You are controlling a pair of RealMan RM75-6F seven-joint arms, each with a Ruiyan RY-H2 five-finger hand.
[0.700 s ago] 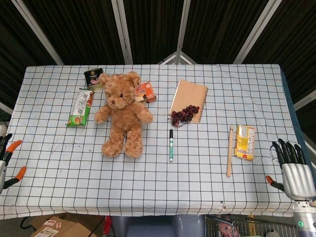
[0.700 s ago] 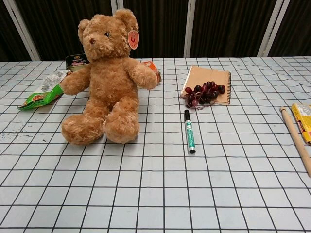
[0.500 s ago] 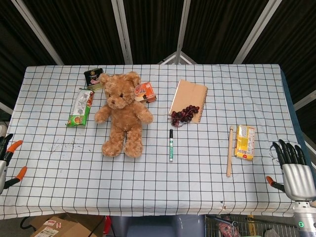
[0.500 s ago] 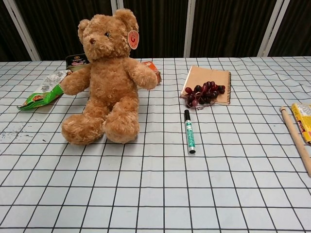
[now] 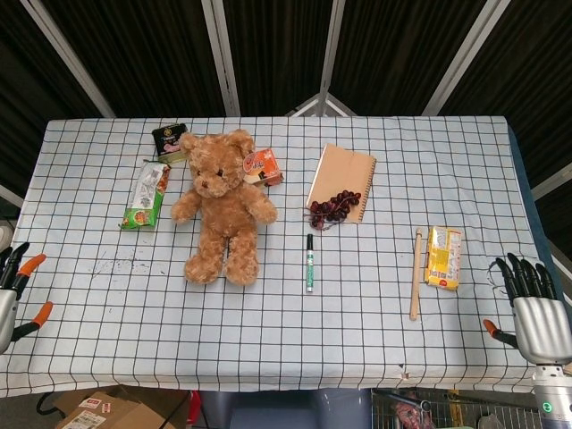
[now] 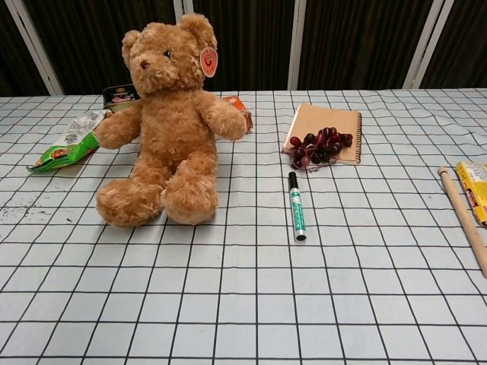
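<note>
Best to bring the empty, spread-fingered right hand [image 5: 536,308] squarely over the nearby yellow packet [image 5: 444,256], clear of the wooden stick [image 5: 416,273].

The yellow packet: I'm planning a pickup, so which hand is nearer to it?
Right. The right hand sits just off the table edge beside the yellow packet; the left hand is at the opposite end.

even bright overhead light, soft short shadows, sharp focus, dark background, no glare.

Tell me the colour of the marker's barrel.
The marker has a green barrel with black ends, clearest in the chest view.
</note>
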